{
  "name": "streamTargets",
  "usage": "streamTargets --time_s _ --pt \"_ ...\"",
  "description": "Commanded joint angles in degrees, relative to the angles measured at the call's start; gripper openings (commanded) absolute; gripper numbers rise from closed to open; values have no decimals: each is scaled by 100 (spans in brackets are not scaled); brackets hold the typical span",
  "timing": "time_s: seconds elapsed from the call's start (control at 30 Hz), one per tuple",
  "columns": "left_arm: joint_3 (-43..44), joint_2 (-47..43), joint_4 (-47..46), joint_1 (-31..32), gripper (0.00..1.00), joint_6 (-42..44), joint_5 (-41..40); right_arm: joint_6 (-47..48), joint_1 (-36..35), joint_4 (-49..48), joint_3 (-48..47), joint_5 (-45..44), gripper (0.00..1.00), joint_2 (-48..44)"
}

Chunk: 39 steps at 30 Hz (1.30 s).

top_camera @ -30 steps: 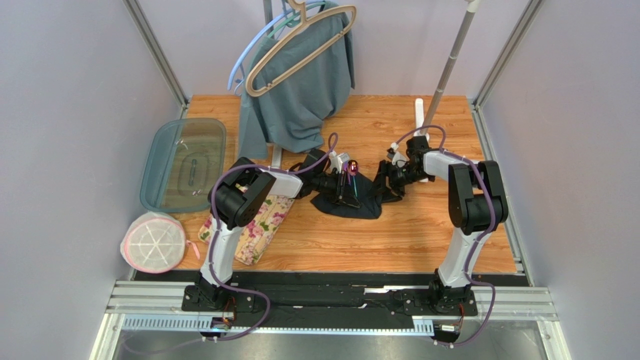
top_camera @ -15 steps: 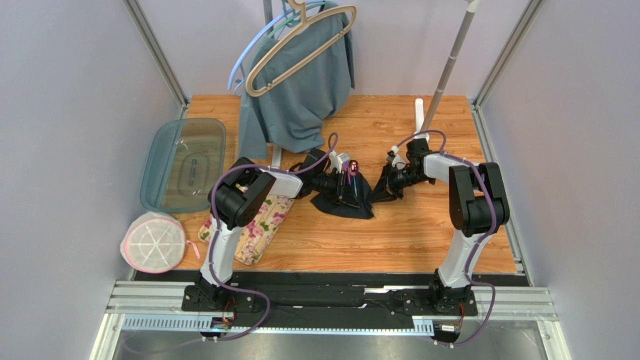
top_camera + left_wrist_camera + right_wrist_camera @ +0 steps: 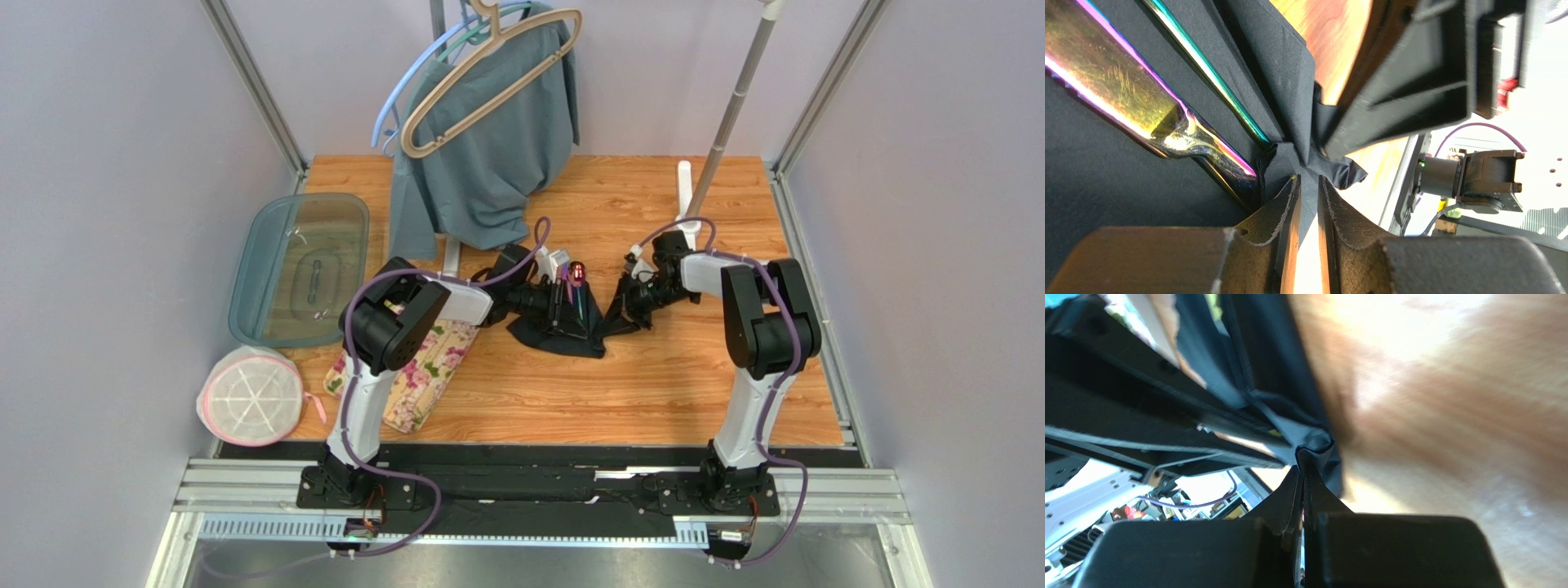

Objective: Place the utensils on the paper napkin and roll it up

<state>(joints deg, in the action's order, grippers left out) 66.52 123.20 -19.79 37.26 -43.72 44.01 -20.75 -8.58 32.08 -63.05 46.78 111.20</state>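
The left fingers (image 3: 1281, 211) are slightly open at a bunched fold of the paper napkin (image 3: 1106, 184), and its far edge is clamped by the shut right fingers (image 3: 1285, 505). The utensils (image 3: 1118, 86) are laid on it, on the bench (image 3: 638, 380). The thin paper could be torn by opposed pulling, or the utensils tipped off.

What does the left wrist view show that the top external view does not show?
Only the left wrist view shows the black paper napkin bunched just beyond the slightly open left jaws. Only the top external view shows the floral mat, teal container and hanging garment. Both show the rainbow utensils lying on the napkin.
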Motion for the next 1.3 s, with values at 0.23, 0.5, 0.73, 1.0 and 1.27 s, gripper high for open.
streamTargets --time_s 0.23,0.5,0.73,1.0,1.27 --pt "-508 -850 -403 -87 27 -31 143 36 -21 -114 -278 -346 0 148" --pt "-517 -631 -174 -201 26 31 11 -16 -21 -114 -296 -205 0 7" --pt "-403 -367 -148 -245 23 -31 -120 -166 -91 -157 -287 76 0 -160" --pt "-377 -296 -51 -254 21 39 -182 -763 -267 -693 -155 507 0 -423" --pt "-342 -296 -25 -254 20 48 -156 -1168 -487 -1115 -234 525 0 -169"
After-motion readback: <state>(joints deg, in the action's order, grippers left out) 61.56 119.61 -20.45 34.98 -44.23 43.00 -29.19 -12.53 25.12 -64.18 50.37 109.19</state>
